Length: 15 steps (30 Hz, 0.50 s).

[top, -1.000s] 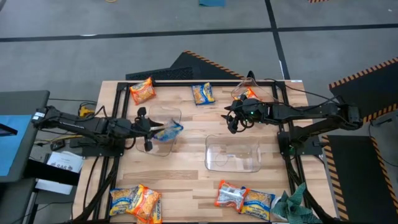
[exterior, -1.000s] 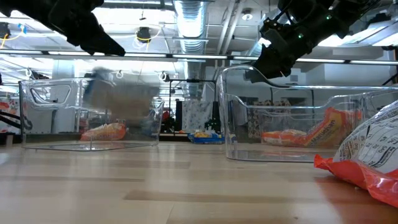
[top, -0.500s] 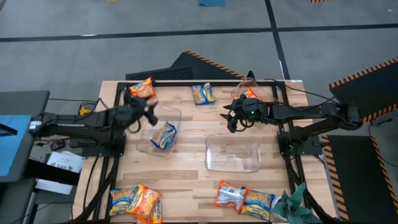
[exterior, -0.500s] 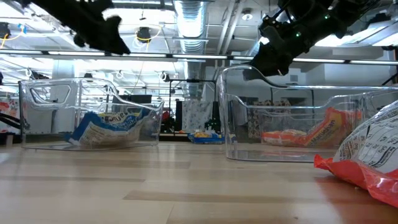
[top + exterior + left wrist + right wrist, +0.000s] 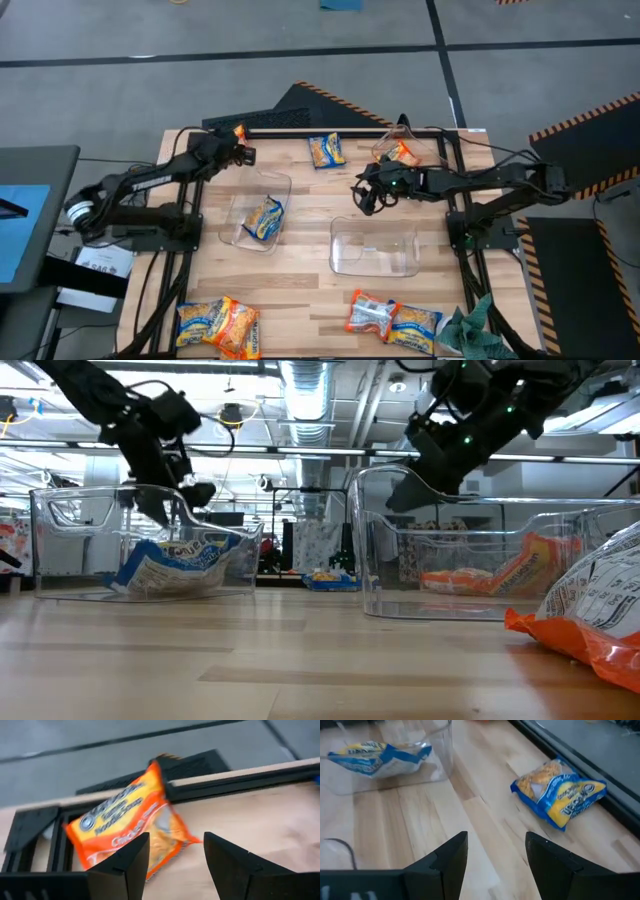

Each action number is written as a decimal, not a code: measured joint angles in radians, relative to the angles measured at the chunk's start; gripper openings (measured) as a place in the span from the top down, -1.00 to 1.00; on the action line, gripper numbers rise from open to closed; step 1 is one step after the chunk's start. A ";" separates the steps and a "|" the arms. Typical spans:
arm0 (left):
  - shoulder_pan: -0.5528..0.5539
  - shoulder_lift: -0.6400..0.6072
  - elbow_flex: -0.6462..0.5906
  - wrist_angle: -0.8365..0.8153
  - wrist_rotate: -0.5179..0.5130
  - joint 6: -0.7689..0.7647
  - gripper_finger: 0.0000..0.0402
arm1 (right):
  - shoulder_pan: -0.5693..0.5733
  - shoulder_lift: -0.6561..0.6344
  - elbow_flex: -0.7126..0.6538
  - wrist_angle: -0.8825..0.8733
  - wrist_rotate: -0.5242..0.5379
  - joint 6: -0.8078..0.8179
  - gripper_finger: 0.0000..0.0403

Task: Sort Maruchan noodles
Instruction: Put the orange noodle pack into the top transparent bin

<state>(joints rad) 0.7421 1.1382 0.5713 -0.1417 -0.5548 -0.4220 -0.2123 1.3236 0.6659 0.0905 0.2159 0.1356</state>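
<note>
Orange noodle packet (image 5: 132,827) lies diagonally before the open left gripper (image 5: 172,865).

One packet (image 5: 263,218) inside left bin (image 5: 283,188)

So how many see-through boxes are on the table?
3. The left bin holds a blue packet. The middle bin looks empty. The far-right bin holds an orange packet. None seem hidden.

Spread right gripper (image 5: 496,862) over wood, near blue-yellow noodle packet (image 5: 560,795)
</note>
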 joint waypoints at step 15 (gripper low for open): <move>0.073 0.315 0.003 0.281 -0.081 -0.151 0.12 | 0.004 0.033 0.000 0.107 -0.005 0.014 -0.11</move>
<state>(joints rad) 0.8147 1.4531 0.5740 0.1394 -0.6359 -0.5732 -0.2087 1.3571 0.6662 0.1977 0.2111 0.1497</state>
